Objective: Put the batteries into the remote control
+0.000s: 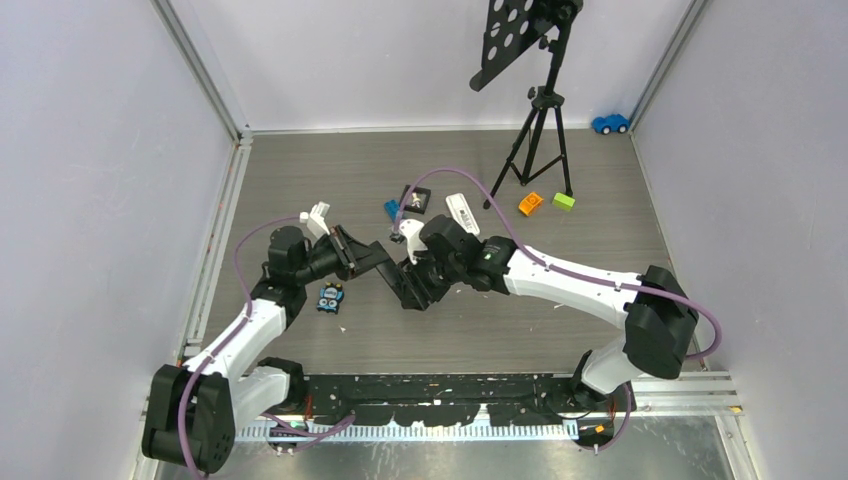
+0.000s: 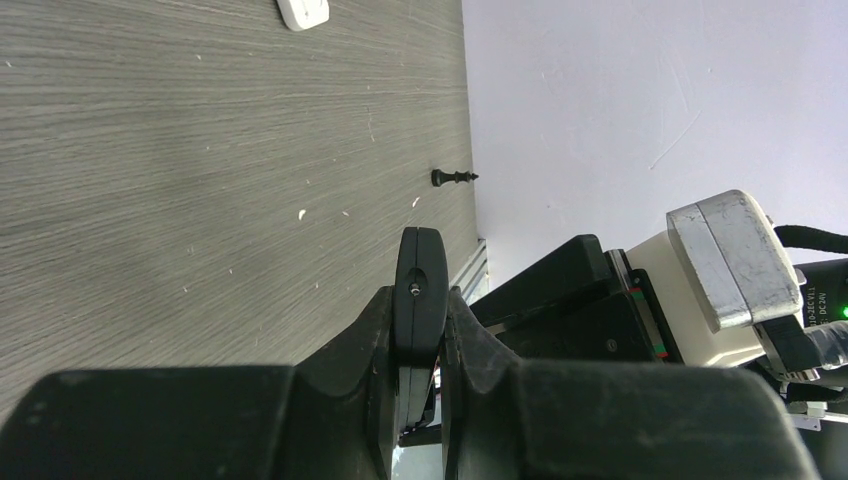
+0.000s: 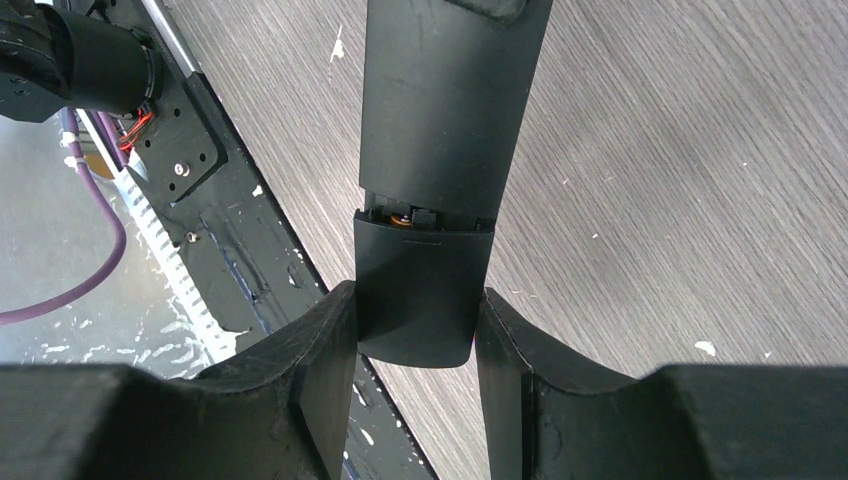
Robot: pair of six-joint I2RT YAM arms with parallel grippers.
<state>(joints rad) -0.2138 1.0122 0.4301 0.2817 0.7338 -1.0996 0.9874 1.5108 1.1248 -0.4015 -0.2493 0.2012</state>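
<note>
remote (image 3: 440,130) clamped between right jaws, other end in left jaws

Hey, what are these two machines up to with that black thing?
Two robot arms hold a black remote control between them. The left arm pinches one end in its jaws; the right arm grips the battery cover at the other end. The cover sits slightly slid off, a thin gap showing a metal contact inside.
</note>
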